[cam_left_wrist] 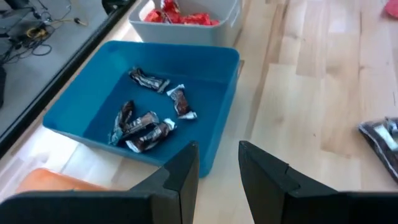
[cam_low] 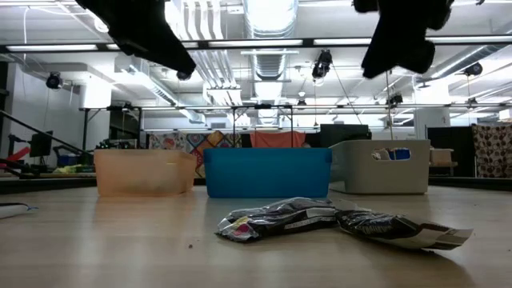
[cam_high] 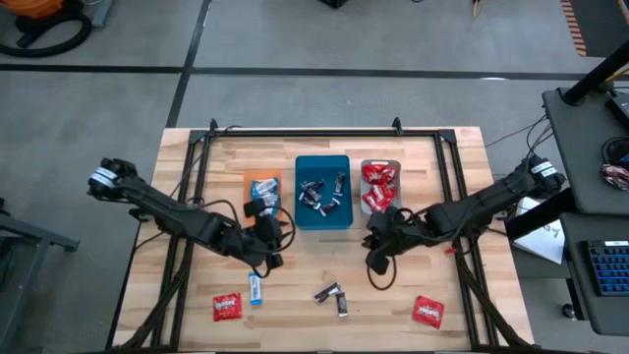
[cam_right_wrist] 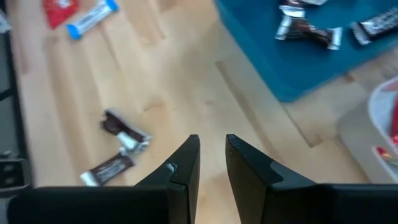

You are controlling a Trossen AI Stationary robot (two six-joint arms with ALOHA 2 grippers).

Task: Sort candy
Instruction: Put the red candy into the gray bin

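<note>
Loose candy lies on the near part of the table: a red piece (cam_high: 227, 307), a light blue-and-white one (cam_high: 256, 288), two dark brown pieces (cam_high: 334, 297) (cam_right_wrist: 119, 152) and another red piece (cam_high: 428, 311). More dark candies (cam_left_wrist: 146, 121) lie in the teal tray (cam_high: 322, 218), red ones (cam_high: 377, 187) in the grey tray (cam_high: 396, 165), and blue-and-white ones (cam_high: 263, 187) in the orange tray (cam_high: 248, 182). My left gripper (cam_left_wrist: 217, 152) (cam_high: 270, 236) hovers by the teal tray's near left corner, narrowly open and empty. My right gripper (cam_right_wrist: 211, 143) (cam_high: 377, 264) hovers near the grey tray, narrowly open and empty, pointing toward the dark pieces.
The three trays stand side by side at the table's middle, toward its far side (cam_low: 268, 172). A black frame (cam_high: 295, 133) runs along the far edge and sides. Bare wood lies between the trays and the loose candies.
</note>
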